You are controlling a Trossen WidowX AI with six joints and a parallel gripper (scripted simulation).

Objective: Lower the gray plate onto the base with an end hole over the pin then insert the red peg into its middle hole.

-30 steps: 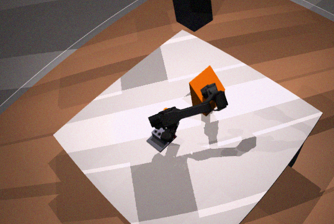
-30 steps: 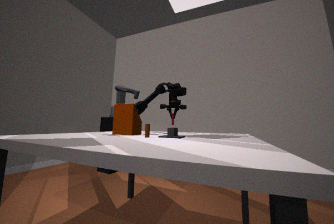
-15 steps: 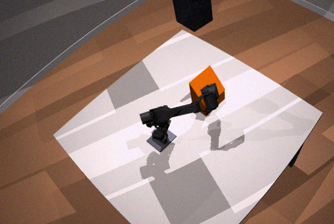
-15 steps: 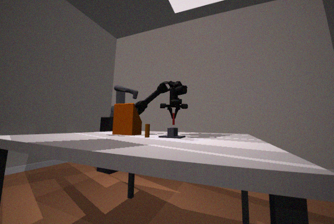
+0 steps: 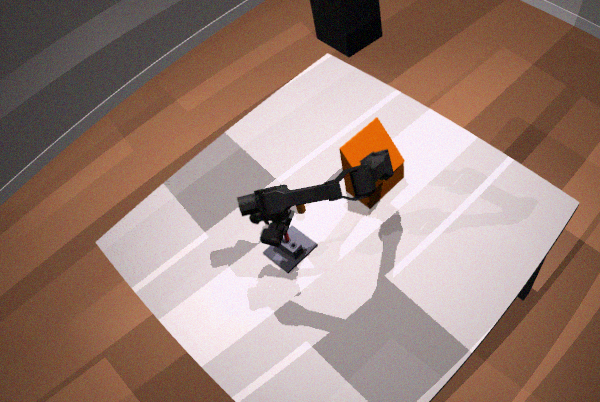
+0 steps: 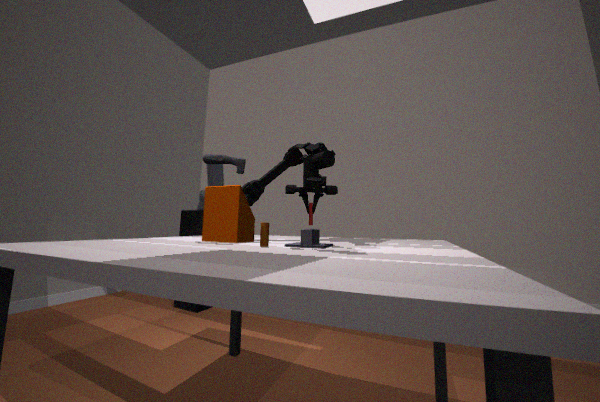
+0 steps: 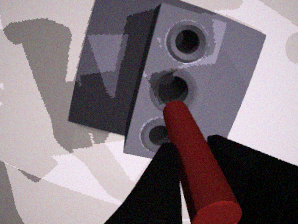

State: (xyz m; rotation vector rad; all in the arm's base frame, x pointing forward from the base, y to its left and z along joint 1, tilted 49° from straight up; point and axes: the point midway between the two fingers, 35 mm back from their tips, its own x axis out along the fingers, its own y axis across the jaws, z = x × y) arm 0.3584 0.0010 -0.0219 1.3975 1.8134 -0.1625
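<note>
The gray plate [image 5: 297, 252] [image 6: 310, 238] [image 7: 145, 107] is a block with three holes in a row. It sits flat on the dark base [image 5: 289, 266] [image 6: 326, 245] [image 7: 95, 95]. Whether there is a pin in either end hole cannot be made out. My gripper [image 5: 287, 230] [image 6: 311, 208] [image 7: 190, 149] is shut on the red peg [image 5: 287, 238] [image 6: 311, 219] [image 7: 200, 175] above the plate. The peg hangs about upright, its lower end slightly above the plate's top in the exterior view. In the wrist view its tip shows at the edge of the middle hole [image 7: 173, 88] and hides part of the near end hole.
A short orange cylinder [image 5: 301, 208] [image 6: 264, 235] stands upright beside the base. A large orange block [image 5: 370, 139] [image 6: 222, 214] stands near my arm's root. A gray arm-like object [image 6: 215, 172] shows behind the block in the exterior view.
</note>
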